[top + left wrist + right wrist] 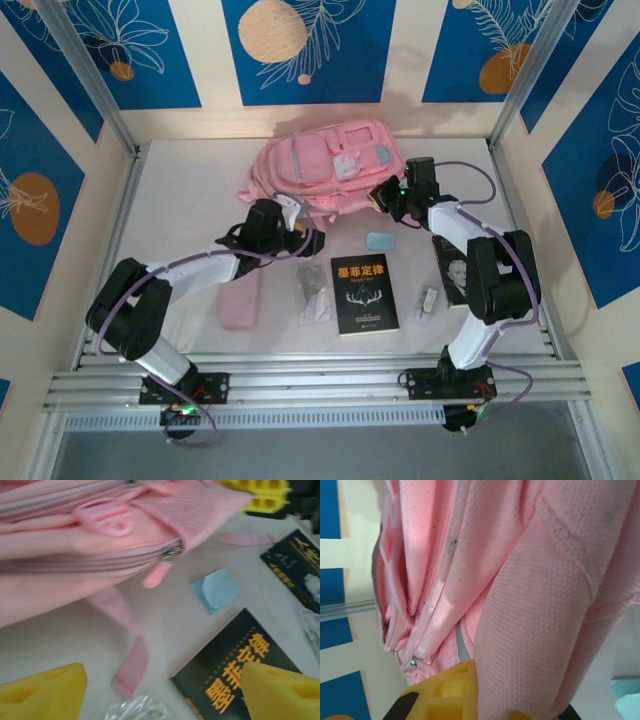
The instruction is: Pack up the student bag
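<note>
The student bag (325,165) is clamped at a fold by the right gripper (490,702); the left gripper (162,690) is held apart. The fold could be lost under pull.

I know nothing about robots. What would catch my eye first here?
The big pink student bag at the far middle of the table, easily the largest thing. The right gripper is shut on its right edge, while the left gripper hovers open at its near side. In front lies a black book with orange lettering.
</note>
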Robot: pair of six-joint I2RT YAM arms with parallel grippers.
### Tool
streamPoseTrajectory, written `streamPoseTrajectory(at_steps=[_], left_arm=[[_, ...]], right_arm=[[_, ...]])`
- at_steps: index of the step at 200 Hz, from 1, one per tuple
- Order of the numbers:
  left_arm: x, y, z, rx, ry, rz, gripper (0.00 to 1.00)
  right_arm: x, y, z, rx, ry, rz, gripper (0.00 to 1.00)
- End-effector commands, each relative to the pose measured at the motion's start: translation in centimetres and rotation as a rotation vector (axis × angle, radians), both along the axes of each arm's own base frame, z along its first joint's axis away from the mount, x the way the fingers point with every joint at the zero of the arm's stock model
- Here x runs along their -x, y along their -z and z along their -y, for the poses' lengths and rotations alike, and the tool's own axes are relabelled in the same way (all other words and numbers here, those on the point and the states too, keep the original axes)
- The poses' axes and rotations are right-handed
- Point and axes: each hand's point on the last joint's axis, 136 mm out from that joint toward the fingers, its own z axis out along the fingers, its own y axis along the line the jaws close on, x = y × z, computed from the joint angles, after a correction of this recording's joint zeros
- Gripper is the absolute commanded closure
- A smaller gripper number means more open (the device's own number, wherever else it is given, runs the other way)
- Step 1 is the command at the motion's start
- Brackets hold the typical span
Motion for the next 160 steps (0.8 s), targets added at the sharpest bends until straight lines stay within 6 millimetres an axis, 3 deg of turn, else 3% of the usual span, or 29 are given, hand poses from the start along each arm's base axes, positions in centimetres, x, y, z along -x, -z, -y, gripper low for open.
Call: streamPoseTrajectory(at_steps=[1, 20, 64, 104, 160], left_arm=[[0.5, -0.4, 2.3, -0.008, 0.092, 0.011, 0.27], [0.2, -0.6, 3.5, -0.007, 0.110, 0.021, 0.28], [-1.5, 0.5, 4.1, -0.059, 0.037, 0.084, 0.35], [-4.8, 1.4, 2.9, -0.119, -0.131, 0.216, 0.41], [-7.3, -1.1, 3.0, -0.091, -0.223, 0.361, 0.48]], right_arm=[[0.2, -3.9, -2.1, -0.066, -0.068, 0.060, 1.00], [0.2, -4.3, -2.6, -0.073, -0.061, 0.049, 1.00], [0.3, -4.8, -3.7, -0.120, -0.051, 0.026, 1.00], [0.8, -5.2, -5.6, -0.200, -0.069, 0.005, 1.00], [1.8, -3.3, -6.4, -0.241, -0.056, -0.055, 1.00]])
